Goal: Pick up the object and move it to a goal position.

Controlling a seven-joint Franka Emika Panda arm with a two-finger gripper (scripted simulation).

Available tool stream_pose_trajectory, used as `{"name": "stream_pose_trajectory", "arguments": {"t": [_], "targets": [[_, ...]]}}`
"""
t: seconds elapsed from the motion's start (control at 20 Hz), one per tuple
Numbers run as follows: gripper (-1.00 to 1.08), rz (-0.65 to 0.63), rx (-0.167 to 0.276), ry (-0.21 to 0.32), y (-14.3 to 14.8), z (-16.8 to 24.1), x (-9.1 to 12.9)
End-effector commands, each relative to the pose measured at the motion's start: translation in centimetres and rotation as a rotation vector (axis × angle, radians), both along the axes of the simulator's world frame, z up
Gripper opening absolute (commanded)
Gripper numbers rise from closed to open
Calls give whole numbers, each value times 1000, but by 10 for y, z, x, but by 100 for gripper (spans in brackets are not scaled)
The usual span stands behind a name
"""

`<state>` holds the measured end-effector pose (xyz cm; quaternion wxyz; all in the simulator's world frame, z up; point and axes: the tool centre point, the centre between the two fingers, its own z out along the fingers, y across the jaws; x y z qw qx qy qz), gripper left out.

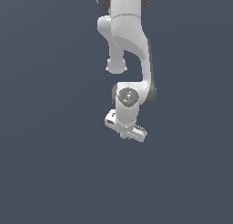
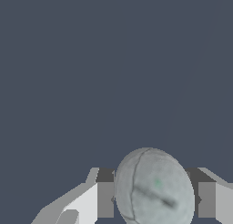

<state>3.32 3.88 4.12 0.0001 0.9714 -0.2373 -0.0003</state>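
Dark slate background all around; the white arm (image 1: 129, 50) hangs from the frame's top centre, and its pincer (image 1: 124, 134) is clamped on the ball (image 2: 154, 189), held just below centre.

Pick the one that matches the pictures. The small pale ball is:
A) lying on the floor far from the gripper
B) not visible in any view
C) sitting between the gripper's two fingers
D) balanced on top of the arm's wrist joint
C: in the wrist view the ball sits between the two fingers, and in the exterior view it peeks out just under the gripper.
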Motion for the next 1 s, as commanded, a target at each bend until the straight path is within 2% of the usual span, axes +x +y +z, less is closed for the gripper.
{"name": "stream_pose_trajectory", "arguments": {"t": [0.0,0.5,0.95], "targets": [[-100,1,0,-1,17,9,9],[-100,0,0,-1,87,45,51],[-100,0,0,-1,133,68,79]]}}
